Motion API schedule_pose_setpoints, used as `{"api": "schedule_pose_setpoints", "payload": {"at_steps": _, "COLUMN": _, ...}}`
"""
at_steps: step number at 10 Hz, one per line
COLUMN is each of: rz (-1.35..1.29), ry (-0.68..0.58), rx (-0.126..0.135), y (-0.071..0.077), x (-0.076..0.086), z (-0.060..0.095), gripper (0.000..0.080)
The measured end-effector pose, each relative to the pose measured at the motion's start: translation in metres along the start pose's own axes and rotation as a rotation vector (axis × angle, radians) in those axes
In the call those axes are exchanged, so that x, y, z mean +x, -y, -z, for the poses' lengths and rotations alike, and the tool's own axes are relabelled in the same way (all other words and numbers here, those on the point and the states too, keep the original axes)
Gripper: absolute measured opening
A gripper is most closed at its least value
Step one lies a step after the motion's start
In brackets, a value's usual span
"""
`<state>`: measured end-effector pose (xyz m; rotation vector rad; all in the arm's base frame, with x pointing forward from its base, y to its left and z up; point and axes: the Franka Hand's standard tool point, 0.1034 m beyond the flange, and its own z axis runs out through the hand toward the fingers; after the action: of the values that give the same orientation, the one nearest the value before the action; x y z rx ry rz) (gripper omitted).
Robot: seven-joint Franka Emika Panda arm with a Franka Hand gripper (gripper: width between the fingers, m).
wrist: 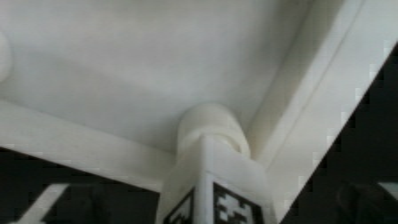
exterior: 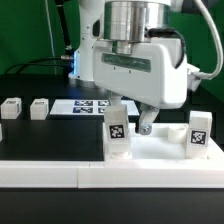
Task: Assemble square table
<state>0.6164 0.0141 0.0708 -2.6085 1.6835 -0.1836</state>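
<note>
1. 2 upright legs (exterior: 117, 138) (exterior: 200, 134) are blocking corners of the slab (exterior: 160, 150); bare slab is lying free between them.
2. The gripper (exterior: 133, 120) is open around the exterior view's left leg.
3. The raised rim (wrist: 294, 90) is running close beside this leg.

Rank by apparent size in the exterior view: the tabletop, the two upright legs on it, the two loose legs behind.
1. tabletop.
2. upright legs and: alike, tied.
3. loose legs and: alike, tied; smaller here, though farther from the camera, so true size unsure.
</note>
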Motion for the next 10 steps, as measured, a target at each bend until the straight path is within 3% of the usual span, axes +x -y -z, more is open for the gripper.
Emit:
{"api": "schedule_pose_setpoints", "payload": {"at_steps": 3, "rz": 0.246, "ry": -0.004, "rx": 0.0, "y": -0.001, "x": 0.003, "z": 0.0, "gripper": 0.0649}}
{"api": "schedule_pose_setpoints", "payload": {"at_steps": 6, "rz": 0.691, "ry": -0.092, "rx": 0.049, "y": -0.001, "x": 0.012, "z": 0.007, "gripper": 0.0649}}
{"api": "schedule_pose_setpoints", "payload": {"at_steps": 10, "rz": 0.767, "ry": -0.09, "rx": 0.044, "y": -0.004, "x": 0.014, "z": 0.006, "gripper": 0.0649}}
